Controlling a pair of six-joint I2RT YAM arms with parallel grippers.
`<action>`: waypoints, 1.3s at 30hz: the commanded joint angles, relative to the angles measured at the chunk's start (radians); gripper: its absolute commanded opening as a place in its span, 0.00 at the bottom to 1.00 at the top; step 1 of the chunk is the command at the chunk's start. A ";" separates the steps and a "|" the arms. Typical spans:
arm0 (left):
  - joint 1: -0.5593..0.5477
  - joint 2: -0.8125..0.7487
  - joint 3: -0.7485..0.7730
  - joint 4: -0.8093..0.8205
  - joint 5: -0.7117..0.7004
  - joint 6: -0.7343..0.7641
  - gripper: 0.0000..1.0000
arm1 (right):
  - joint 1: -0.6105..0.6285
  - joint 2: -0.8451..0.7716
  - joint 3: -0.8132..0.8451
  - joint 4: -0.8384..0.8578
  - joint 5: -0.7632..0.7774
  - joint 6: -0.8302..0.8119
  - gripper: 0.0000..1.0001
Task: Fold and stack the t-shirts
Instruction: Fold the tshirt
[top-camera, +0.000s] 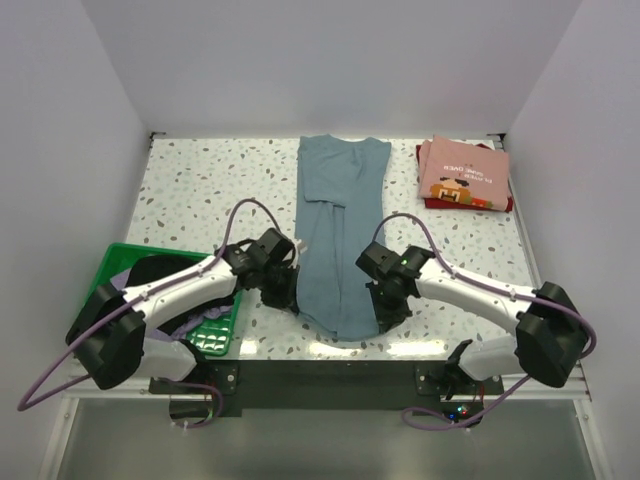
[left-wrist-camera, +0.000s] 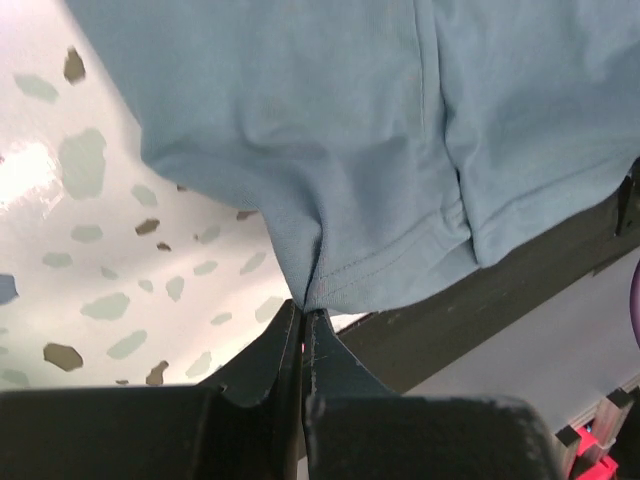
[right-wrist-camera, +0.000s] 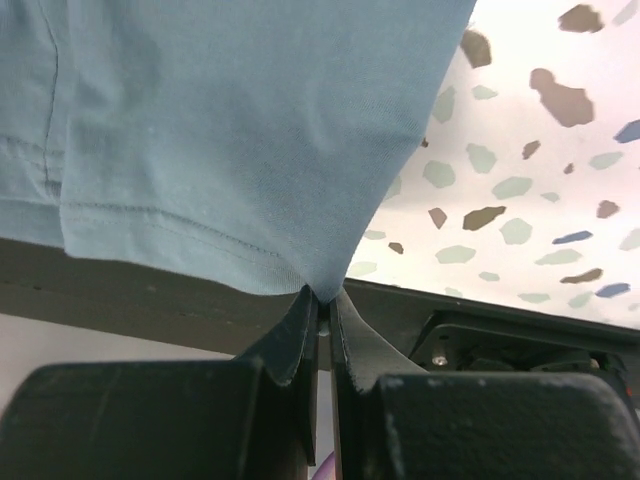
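Pinching both near hem corners of the grey-blue t-shirt (top-camera: 338, 235)

The grey-blue t-shirt lies as a long, narrow strip of soft matte knit down the middle of a glossy speckled terrazzo table (top-camera: 200, 190). Its stitched hem hangs at the near edge.

At the shirt's near left corner, the left gripper (left-wrist-camera: 303, 315) is clenched on the hem, and the cloth gathers into a pleat at its black wedge-shaped tips. At the near right corner, the right gripper (right-wrist-camera: 322, 298) grips the hem the same way.

Far right of the shirt, a squarely folded pink t-shirt (top-camera: 463, 172) with a small print rests on a dark red t-shirt (top-camera: 508, 204). To the shirt's left, a green mesh basket (top-camera: 112, 262) holds crumpled dark cloth.
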 joint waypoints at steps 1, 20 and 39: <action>-0.003 0.044 0.076 -0.026 -0.053 0.049 0.00 | -0.007 0.045 0.092 -0.053 0.091 0.003 0.00; 0.244 0.338 0.437 -0.005 0.007 0.246 0.00 | -0.233 0.389 0.551 -0.107 0.192 -0.087 0.00; 0.439 0.743 0.892 0.024 0.194 0.269 0.00 | -0.424 0.803 1.077 -0.187 0.183 -0.164 0.00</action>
